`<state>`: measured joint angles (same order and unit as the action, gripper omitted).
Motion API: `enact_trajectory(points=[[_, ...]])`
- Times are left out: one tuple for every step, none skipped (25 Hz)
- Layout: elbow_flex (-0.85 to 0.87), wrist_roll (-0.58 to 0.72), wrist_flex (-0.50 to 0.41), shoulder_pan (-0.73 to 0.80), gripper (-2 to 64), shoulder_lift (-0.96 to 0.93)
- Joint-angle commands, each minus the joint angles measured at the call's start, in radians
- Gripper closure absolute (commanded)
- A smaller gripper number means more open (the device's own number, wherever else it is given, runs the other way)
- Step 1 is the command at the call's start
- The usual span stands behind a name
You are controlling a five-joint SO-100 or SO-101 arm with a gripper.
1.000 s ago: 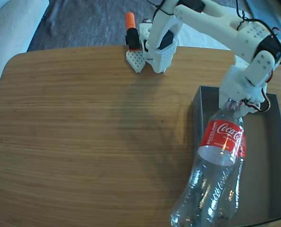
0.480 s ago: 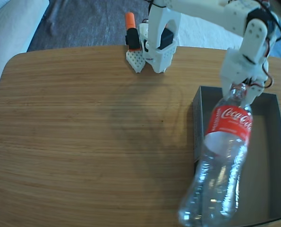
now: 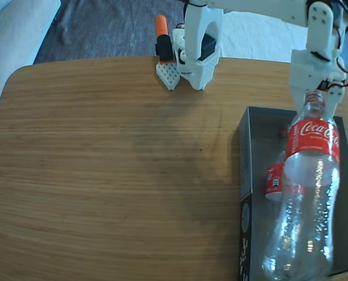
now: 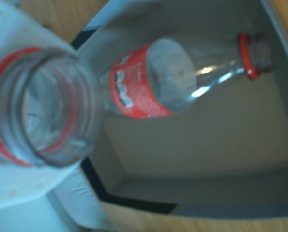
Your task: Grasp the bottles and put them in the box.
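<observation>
Where the wooden surface [image 3: 103, 175] fills most of the fixed view, its grain runs side to side and its far left corner is rounded. Beyond its far edge lies a dark grey carpet [image 3: 103, 26], with a pale cushion or sofa edge [image 3: 13, 29] at the upper left and a white patch of floor covering [image 3: 255, 38] behind the arm. The white arm base [image 3: 198, 55] stands at the far edge of the surface, with a small white perforated block carrying an orange-tipped part [image 3: 164, 47] just beside it.

The box [image 3: 252, 152] sits at the right edge of the surface, its printed side facing the open middle of the surface. The tool [image 3: 314, 96] grips the larger bottle [image 3: 305, 199] by its open neck, and the bottle hangs over the box, its base toward the near end. In the wrist view the neck's red ring and open mouth fill the left side, held against the white tool body. The smaller bottle [image 4: 158, 79] lies on its side inside the box, its red label facing up; in the fixed view it is partly hidden behind the larger one.
</observation>
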<state>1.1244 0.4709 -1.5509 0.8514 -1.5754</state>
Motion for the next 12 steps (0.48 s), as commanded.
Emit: enact_trajectory(points=[[-0.074,-0.003,0.026,0.032,60.6,-0.046],[-0.069,-0.003,0.04,0.038,60.6,-0.044],[-0.067,-0.003,0.046,0.038,60.6,-0.044],[-0.067,-0.003,0.055,0.038,60.6,-0.04],[-0.072,-0.003,0.061,0.038,60.6,-0.023],[-0.083,-0.003,0.063,0.038,60.6,0.0],[-0.101,-0.003,0.063,0.038,60.6,0.023],[-0.121,-0.003,0.063,0.038,60.6,0.044],[-0.143,-0.003,0.063,0.038,60.6,0.064],[-0.167,-0.003,0.063,0.038,60.6,0.084],[-0.192,0.002,0.063,0.038,60.6,0.104],[-0.215,0.005,0.063,0.04,60.6,0.127]])
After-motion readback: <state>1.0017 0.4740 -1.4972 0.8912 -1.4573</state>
